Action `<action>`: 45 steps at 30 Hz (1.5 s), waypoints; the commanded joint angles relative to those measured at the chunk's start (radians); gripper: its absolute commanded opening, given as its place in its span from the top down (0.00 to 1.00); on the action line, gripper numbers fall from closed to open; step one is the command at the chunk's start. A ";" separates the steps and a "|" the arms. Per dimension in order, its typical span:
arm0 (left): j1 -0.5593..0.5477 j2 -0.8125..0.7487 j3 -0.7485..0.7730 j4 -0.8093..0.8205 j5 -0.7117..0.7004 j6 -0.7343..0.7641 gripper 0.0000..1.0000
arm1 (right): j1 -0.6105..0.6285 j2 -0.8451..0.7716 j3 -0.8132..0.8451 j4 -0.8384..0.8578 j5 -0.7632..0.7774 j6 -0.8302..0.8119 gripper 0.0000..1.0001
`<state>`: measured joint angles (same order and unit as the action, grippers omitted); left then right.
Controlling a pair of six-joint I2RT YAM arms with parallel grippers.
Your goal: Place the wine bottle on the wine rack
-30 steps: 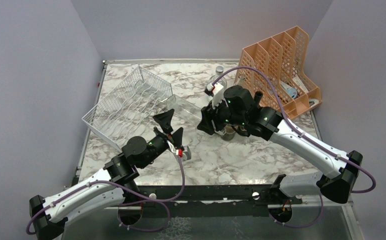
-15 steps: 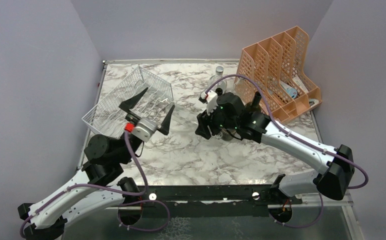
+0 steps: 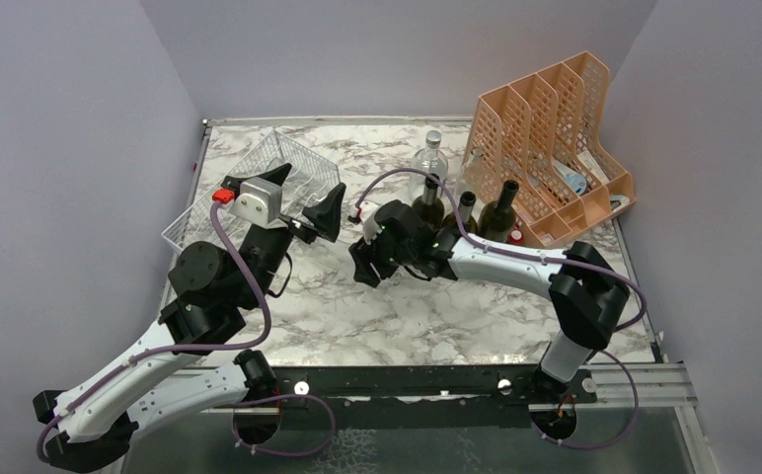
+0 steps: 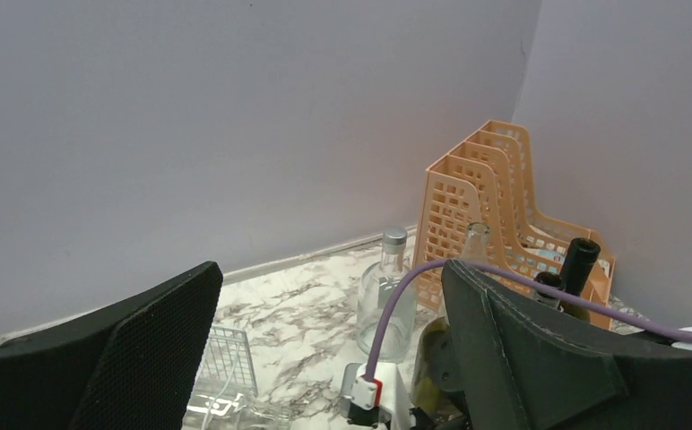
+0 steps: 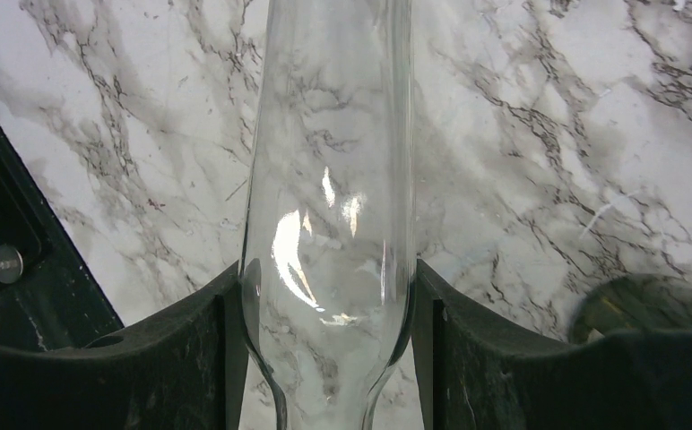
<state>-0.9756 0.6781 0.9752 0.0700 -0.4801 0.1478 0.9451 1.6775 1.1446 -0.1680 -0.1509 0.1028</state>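
Observation:
My right gripper (image 3: 364, 264) is shut on a clear glass wine bottle (image 5: 329, 179), with both pads (image 5: 190, 345) pressed on its body just above the shoulder, over the marble table. The glass hardly shows in the top view. The white wire wine rack (image 3: 221, 219) sits tilted at the table's back left and also shows in the left wrist view (image 4: 226, 358). My left gripper (image 3: 301, 195) is open and empty. It is raised above the rack's right end, a little left of the right gripper.
A clear bottle with a silver cap (image 3: 430, 156) and three dark bottles (image 3: 500, 209) stand at the back middle. A peach perforated file holder (image 3: 555, 118) stands behind them at the right. A dark bottle (image 5: 647, 305) is close to the right gripper.
My left arm has swung up and back to the left, over the rack. My right gripper has moved left and nearer with the clear bottle, uncovering the standing dark bottles.

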 commanded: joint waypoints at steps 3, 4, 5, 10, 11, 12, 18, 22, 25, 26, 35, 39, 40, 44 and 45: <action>0.000 -0.015 -0.021 0.029 -0.067 -0.030 0.01 | 0.020 0.074 0.090 0.230 -0.024 0.001 0.99; 0.000 -0.017 -0.026 0.033 -0.071 -0.027 0.01 | 0.022 0.086 0.096 0.243 -0.024 0.003 0.99; 0.000 -0.021 -0.033 0.037 -0.074 -0.023 0.01 | 0.021 0.097 0.103 0.256 -0.024 0.003 0.99; 0.000 -0.045 -0.082 0.082 -0.081 0.006 0.01 | 0.023 0.139 0.124 0.317 -0.020 0.006 0.99; 0.000 -0.045 -0.086 0.083 -0.081 0.011 0.01 | 0.023 0.149 0.130 0.324 -0.018 0.005 0.99; 0.000 -0.045 -0.088 0.081 -0.081 0.014 0.01 | 0.023 0.157 0.135 0.334 -0.017 0.005 0.99; -0.001 -0.033 -0.089 0.074 -0.081 0.023 0.01 | 0.023 0.225 0.153 0.461 -0.011 0.011 0.99; 0.000 -0.021 -0.089 0.073 -0.077 0.026 0.01 | 0.024 0.287 0.178 0.592 0.005 0.028 0.99; 0.000 -0.014 -0.087 0.071 -0.073 0.030 0.01 | 0.023 0.344 0.227 0.638 0.004 0.034 0.99; 0.000 -0.012 -0.085 0.070 -0.072 0.031 0.01 | 0.024 0.366 0.252 0.637 0.004 0.035 0.99; 0.000 0.010 -0.081 0.070 -0.063 0.032 0.01 | 0.024 0.546 0.503 0.584 0.024 0.061 0.99; 0.000 0.014 -0.076 0.061 -0.060 0.029 0.01 | 0.024 0.601 0.572 0.565 0.030 0.086 0.99; 0.000 0.016 -0.076 0.063 -0.059 0.027 0.01 | 0.024 0.610 0.583 0.567 0.033 0.091 0.99; 0.000 0.019 -0.074 0.064 -0.052 0.028 0.01 | 0.022 0.655 0.644 0.538 0.040 0.110 0.99; 0.000 0.018 -0.075 0.062 -0.052 0.027 0.01 | 0.023 0.667 0.662 0.522 0.042 0.118 0.99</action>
<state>-0.9756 0.6991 0.8898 0.1181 -0.5419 0.1707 0.9676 2.3211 1.7004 0.2756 -0.1436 0.1890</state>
